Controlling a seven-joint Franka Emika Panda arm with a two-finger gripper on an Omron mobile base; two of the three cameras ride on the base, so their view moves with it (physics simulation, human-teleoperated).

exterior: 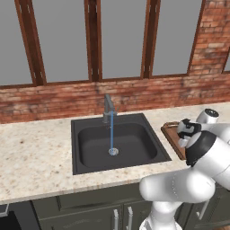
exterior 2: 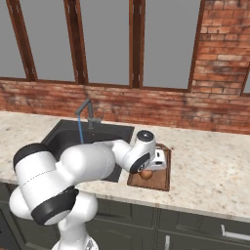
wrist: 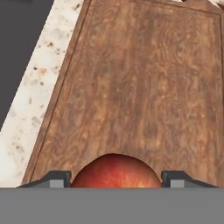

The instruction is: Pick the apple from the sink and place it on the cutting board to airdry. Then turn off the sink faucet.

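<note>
Hand view showed the gripper [wrist: 115, 179] spread about apple-wide — its fingertips [wrist: 54, 179] flanked the apple [wrist: 114, 171] just over the cutting board [wrist: 140, 87]; grip contact unclear.

End effector [wrist: 114, 179] low, fingers [wrist: 54, 178] apart.

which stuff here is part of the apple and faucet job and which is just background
Job:
apple, between the gripper fingers
cutting board
sink
sink faucet, water running

Background:
counter
brick wall
windows
cabinets
</note>
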